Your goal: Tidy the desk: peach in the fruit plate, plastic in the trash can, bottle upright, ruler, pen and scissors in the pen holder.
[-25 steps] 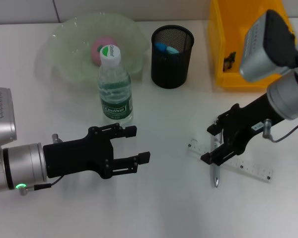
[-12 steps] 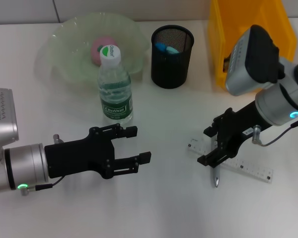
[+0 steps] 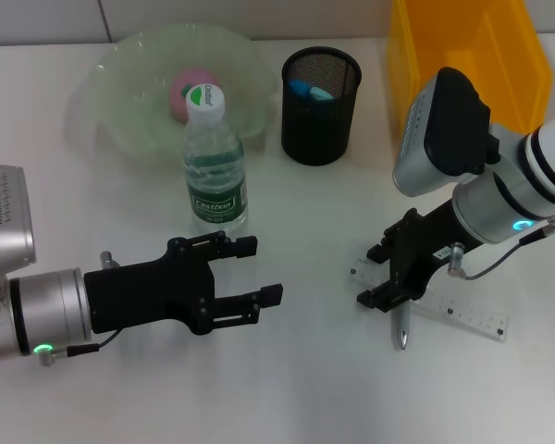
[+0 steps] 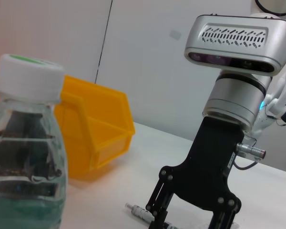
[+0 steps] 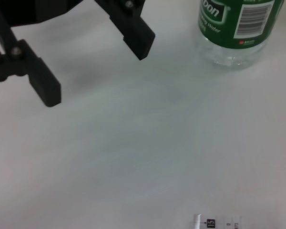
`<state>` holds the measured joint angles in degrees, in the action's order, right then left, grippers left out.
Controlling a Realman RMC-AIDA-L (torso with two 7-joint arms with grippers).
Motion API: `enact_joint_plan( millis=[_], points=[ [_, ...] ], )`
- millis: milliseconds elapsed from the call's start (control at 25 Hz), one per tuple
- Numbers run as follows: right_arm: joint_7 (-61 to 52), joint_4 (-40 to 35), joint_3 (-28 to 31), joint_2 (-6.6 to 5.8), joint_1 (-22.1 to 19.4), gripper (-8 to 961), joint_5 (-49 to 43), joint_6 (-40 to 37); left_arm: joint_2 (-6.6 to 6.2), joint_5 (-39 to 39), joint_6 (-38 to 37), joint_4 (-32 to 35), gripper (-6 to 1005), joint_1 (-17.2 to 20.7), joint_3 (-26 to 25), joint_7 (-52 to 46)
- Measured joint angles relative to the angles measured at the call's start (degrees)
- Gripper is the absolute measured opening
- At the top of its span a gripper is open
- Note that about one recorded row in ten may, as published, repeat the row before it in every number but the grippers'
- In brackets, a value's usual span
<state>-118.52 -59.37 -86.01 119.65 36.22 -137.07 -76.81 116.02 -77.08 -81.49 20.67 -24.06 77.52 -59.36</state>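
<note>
Right gripper point(image 3: 387, 275) low over the near end of the ruler point(image 3: 444, 306), jaws spread, holding nothing. Pen point(image 3: 400, 326) lies touching the ruler, partly under the gripper. Risk: closing here may catch both, or skate the thin flat ruler across the desk point(image 3: 314, 388). Left gripper point(image 3: 256, 270) released, hovering beside the upright bottle point(image 3: 214, 162); a swing could topple it.

The white table point(image 3: 305, 388) fills the view. Along its 12 o'clock edge runs a pale wall point(image 3: 37, 18), with a dark vertical seam toward 11 o'clock.
</note>
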Motion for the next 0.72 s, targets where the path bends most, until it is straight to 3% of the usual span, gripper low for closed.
enact_joint_plan(
  millis=[480,720],
  points=[
    [-0.1,-3.6,0.7,-0.12,-2.2,516,2.4,-1.1,0.05,0.0,-0.2,0.0,758,0.6,0.0,0.3],
    [3.3,-9.1,10.9,-0.19,-5.0,385,8.0,-4.6,0.08,0.0,-0.3,0.1,757,1.2,0.0,0.4]
  ],
)
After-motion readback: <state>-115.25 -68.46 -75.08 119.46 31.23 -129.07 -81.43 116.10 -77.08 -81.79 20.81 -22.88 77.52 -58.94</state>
